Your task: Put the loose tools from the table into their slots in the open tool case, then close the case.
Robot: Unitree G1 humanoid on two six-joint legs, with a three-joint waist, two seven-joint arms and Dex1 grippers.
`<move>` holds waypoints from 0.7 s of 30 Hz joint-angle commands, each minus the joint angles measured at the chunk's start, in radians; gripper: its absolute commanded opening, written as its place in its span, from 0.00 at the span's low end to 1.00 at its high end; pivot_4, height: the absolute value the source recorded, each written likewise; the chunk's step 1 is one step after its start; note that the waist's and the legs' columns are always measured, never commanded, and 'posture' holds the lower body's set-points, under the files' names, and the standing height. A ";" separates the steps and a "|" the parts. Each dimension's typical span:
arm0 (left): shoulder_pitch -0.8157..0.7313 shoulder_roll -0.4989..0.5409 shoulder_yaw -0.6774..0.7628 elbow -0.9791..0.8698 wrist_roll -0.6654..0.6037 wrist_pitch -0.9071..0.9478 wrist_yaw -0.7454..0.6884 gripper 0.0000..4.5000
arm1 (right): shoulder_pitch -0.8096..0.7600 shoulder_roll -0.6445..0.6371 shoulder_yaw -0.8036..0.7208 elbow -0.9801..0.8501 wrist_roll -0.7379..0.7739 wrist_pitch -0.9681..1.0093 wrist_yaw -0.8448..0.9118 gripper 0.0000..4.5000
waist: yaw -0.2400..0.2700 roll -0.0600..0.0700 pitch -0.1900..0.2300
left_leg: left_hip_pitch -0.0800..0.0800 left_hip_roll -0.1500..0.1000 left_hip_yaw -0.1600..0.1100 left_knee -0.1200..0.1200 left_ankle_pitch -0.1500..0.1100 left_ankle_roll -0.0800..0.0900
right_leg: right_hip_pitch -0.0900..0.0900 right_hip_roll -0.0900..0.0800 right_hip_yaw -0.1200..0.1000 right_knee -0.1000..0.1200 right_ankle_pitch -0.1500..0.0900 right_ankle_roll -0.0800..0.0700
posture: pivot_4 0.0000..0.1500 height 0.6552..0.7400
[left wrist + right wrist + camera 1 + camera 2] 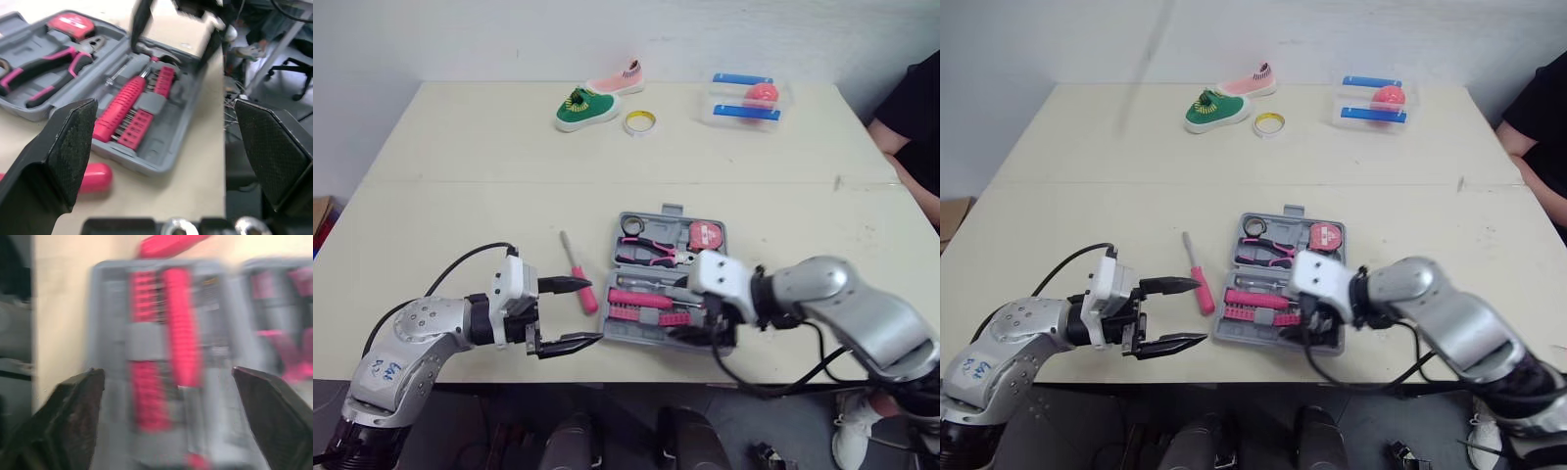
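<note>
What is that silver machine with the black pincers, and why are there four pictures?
It is a robot with two arms. Each arm ends in a gripper: two black fingers that can pinch. Two pictures come from cameras in its head, looking down at the table. The other two come from small cameras on its wrists, looking out between the fingers. On the table lies an open tool case with pink tools inside, and a pink screwdriver lies beside it. The left gripper is open near the screwdriver. The right gripper is open at the case. Neither holds anything. Farther back are a green shoe, a pink shoe, a tape ring and a clear box.
</note>
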 commanded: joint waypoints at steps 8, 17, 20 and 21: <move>-0.009 -0.019 0.038 -0.005 0.005 -0.063 0.002 1.00 | 0.147 0.164 -0.074 0.272 -0.012 -0.509 0.171 0.58 | -0.003 -0.003 0.001 | 0.001 0.000 0.000 0.001 0.000 0.000 | 0.002 0.000 -0.002 0.001 0.000 0.001 | 1.00 1.00; 0.002 -0.020 0.040 -0.008 0.026 -0.074 0.010 1.00 | 0.141 0.187 -0.004 0.387 -0.130 -0.645 0.191 0.01 | -0.002 -0.003 0.001 | 0.002 0.001 0.000 0.001 0.002 -0.001 | 0.001 -0.001 0.000 0.003 0.000 0.000 | 1.00 1.00; 0.002 -0.018 0.041 -0.013 0.024 -0.070 0.014 1.00 | 0.124 0.195 0.011 0.431 -0.180 -0.685 0.171 0.01 | -0.002 -0.003 0.001 | 0.002 0.000 0.000 0.001 0.002 -0.001 | 0.001 -0.001 0.000 0.003 0.000 0.000 | 1.00 1.00; 0.000 -0.017 0.041 -0.014 0.024 -0.067 0.016 1.00 | 0.122 0.200 0.013 0.438 -0.182 -0.685 0.170 0.01 | -0.003 -0.003 0.001 | 0.002 0.000 0.000 0.001 0.002 -0.001 | 0.001 -0.001 0.000 0.003 0.000 0.000 | 1.00 1.00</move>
